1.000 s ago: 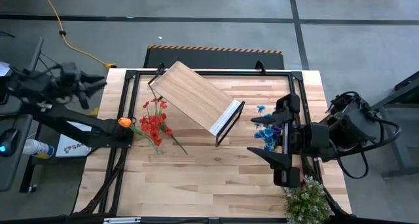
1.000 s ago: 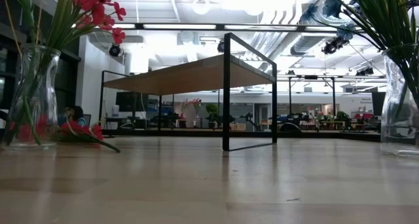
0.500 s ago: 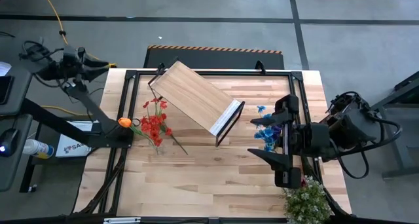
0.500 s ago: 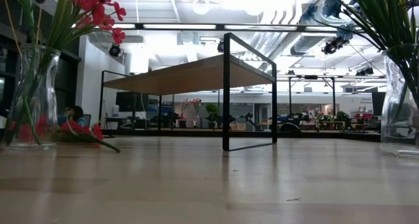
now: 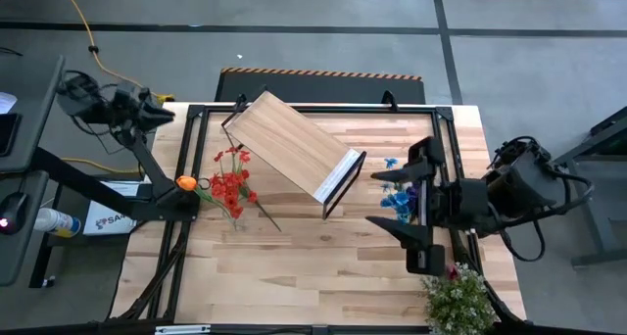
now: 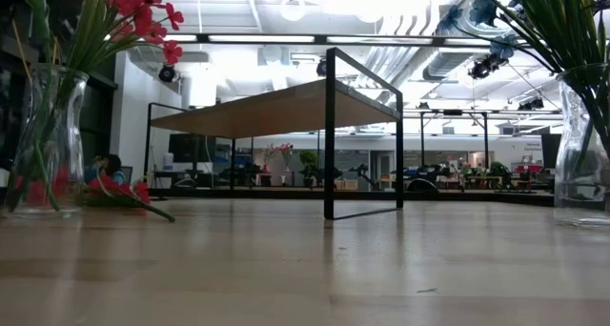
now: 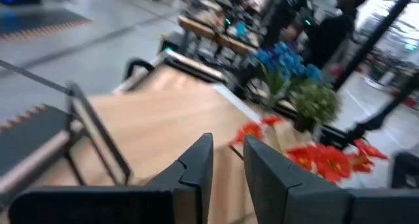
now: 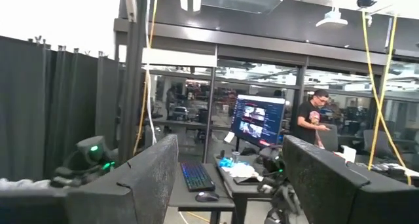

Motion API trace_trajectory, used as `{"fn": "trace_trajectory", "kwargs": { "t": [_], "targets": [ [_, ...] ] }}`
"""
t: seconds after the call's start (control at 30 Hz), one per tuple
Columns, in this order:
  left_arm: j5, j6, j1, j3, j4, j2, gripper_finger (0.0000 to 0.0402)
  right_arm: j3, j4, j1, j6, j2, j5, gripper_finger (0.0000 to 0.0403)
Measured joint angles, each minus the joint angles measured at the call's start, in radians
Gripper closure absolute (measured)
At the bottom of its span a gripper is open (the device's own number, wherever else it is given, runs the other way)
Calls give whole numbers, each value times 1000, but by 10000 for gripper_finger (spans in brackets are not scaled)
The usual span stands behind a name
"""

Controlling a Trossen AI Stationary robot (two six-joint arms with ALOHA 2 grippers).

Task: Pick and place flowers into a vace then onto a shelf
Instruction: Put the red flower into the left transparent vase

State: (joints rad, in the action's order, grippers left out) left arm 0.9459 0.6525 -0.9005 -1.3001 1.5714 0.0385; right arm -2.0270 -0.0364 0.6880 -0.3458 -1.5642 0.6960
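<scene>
Our left hand (image 5: 162, 112) has swung toward the light wood, black-framed shelf (image 5: 294, 147), its grip narrowing on nothing; right hand (image 5: 397, 206) waits spread beside the blue flowers (image 5: 398, 200).

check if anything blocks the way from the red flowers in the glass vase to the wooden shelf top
Nothing visible does. The red flowers in the clear glass vase stand just left of the light wood black-framed shelf, with only a loose red flower on the tabletop between and the board's top empty.

wood table (image 5: 294, 276): shelf (image 5: 292, 146), two vases, bushy plant (image 5: 458, 301), perhaps loose red flower (image 6: 119, 191).
</scene>
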Motion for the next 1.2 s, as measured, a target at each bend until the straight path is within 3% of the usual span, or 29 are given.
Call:
{"fn": "trace_trajectory", "kwargs": {
  "t": [0.73, 0.9, 1.2],
  "targets": [
    [-287, 202, -36, 371, 0, -31, 289, 0, -3, -55, 31, 0, -34, 137],
    [-305, 217, -36, 402, -1, -31, 289, 0, -1, -82, 42, 0, -116, 137],
    [-345, 227, -36, 507, 0, -31, 289, 0, 3, -117, 78, 0, -155, 137]
  ]
}}
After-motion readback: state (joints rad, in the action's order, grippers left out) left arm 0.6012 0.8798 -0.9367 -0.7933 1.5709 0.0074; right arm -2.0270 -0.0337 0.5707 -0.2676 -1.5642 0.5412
